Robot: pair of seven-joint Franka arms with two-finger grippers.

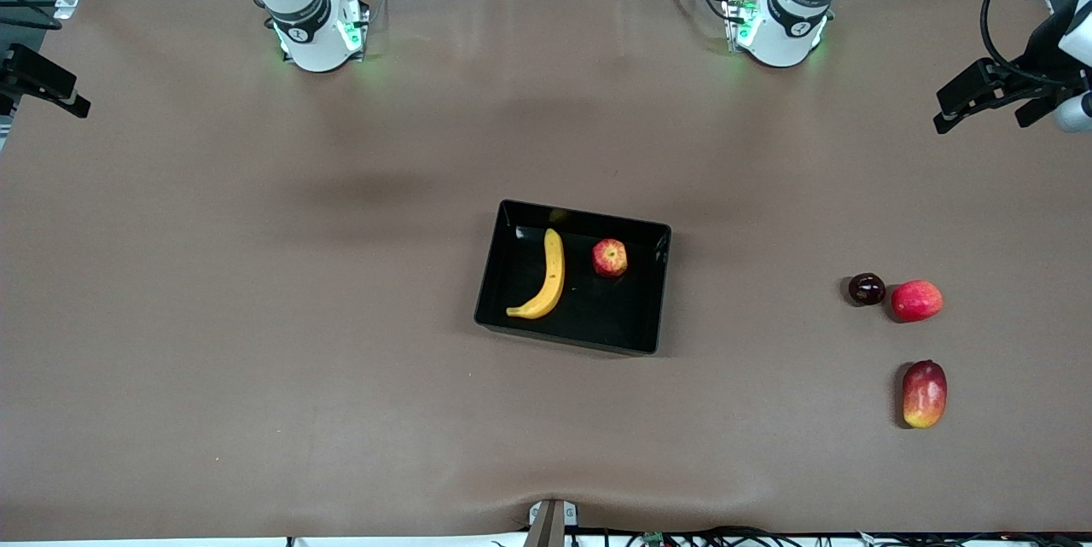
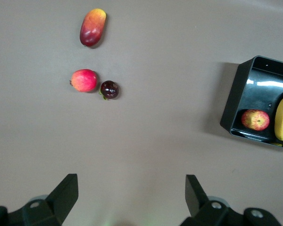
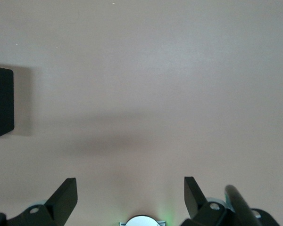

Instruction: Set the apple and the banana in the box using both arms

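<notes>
Banana, long, curved and yellow with a darker tip, lies inside the shallow rectangular glossy black plastic box, its long axis running from the robots' end of the box toward the front camera, the curved lower end hooking toward the right arm's end of the surface. Beside it, in the same box and apart from it, sits the small round red apple with yellowish streaks, toward the left arm's end and near the wall closest to the robots; which way its stem points cannot be told. No readable writing shows on the fruit or the box. The box rests near the middle of the brown matte surface. Well apart, toward the left arm's end, lie a small dark purple round fruit just beside a smooth red-pink round fruit, and, nearer the front camera, an elongated red-yellow mango. The left gripper hangs high over bare surface between the box and those loose fruits, its jaws spread wide and holding nothing. The right gripper hangs over bare surface toward the right arm's end, its jaws likewise spread wide and empty.
</notes>
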